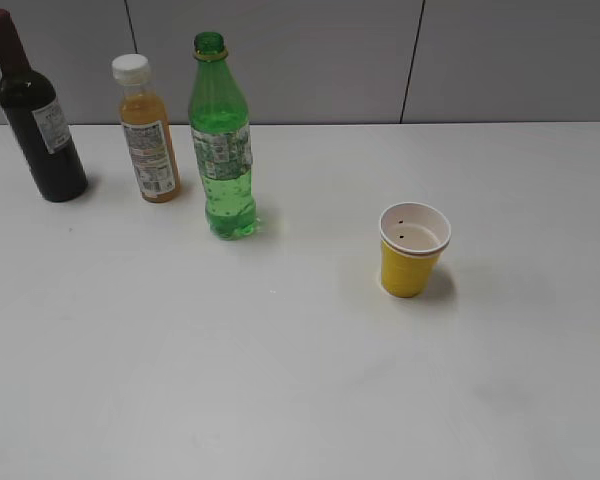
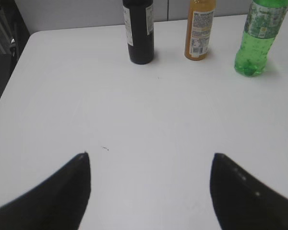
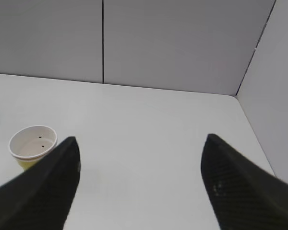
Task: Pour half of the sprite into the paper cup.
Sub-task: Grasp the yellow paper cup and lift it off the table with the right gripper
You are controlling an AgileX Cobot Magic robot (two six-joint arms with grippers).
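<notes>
A white table (image 1: pixel 280 380) fills most of the exterior view, with a grey panelled wall (image 1: pixel 310 55) behind it. Three bottles stand upright in a loose row at the far left of the table. The tallest is the sprite (image 1: pixel 220 140), a see-through green plastic bottle with a green-and-white label and a green cap on its neck; green liquid fills its lower part. It stands nearest the middle of the table. Just left of it is an orange juice bottle (image 1: pixel 147 130) with a white cap, and further left a dark wine bottle (image 1: pixel 38 115). None of the bottles touch.

The paper cup (image 1: pixel 413 250), yellow outside and white inside, stands upright well to the right of the sprite, with bare table between them.

The left gripper (image 2: pixel 151 155) hovers over the table with its jaws spread wide, holding nothing, the bottles well ahead of it. The right gripper (image 3: pixel 141 139) also has its jaws spread and empty, with the cup ahead to its left.
</notes>
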